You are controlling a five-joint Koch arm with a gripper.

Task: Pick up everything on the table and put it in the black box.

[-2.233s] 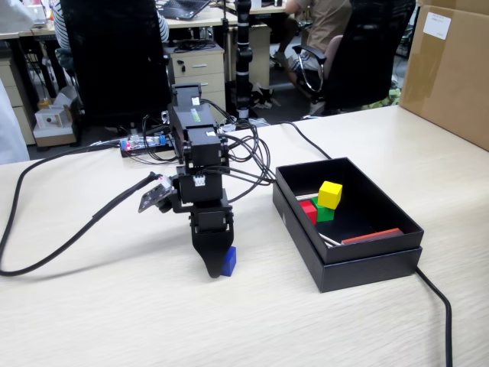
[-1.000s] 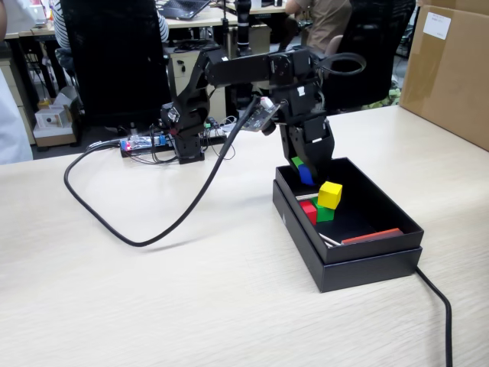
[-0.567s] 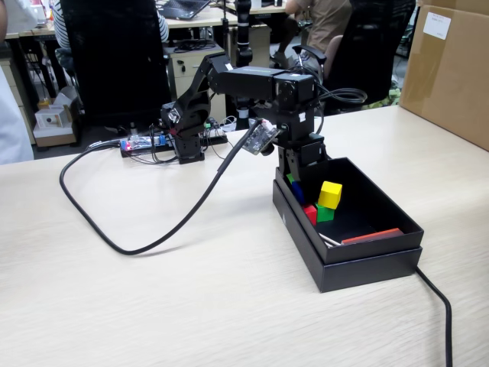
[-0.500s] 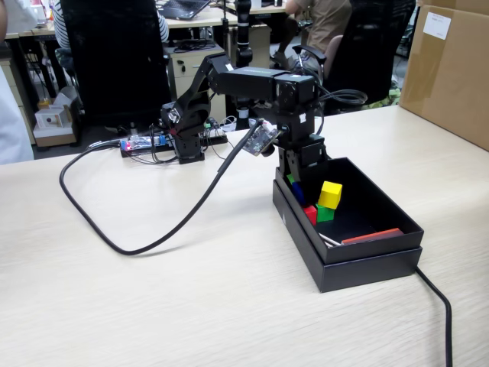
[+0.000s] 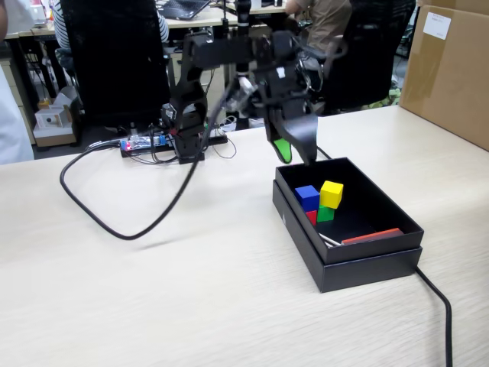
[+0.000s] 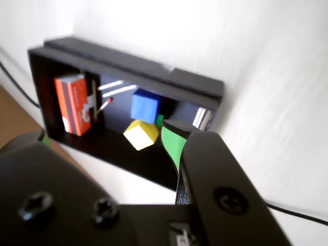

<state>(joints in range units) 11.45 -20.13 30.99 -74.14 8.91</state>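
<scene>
Fixed view, left to right.

1. Cable: it loops from the arm over the left part of the table. Hazard, in my judgement: any swing of the arm may drag this loop, and it could snag.

2. Gripper: raised above the far left corner of the box, clear of the rim. The wrist view shows the jaws spread wide with nothing between them. Hazard: if you lower or swing low from here, a jaw could clip the rim and shove the box along the table.

3. Cubes: all four lie inside the box, towards its left end. Blue sits on red; yellow sits on green. No cube shows on the table, so I judge the task done. Hazard: the two small stacks look loose, and a knock to the box would topple them, though likely within its walls.

4. Matchbox and sticks: a red matchbox and white sticks lie along the near wall. Leave them be.
</scene>
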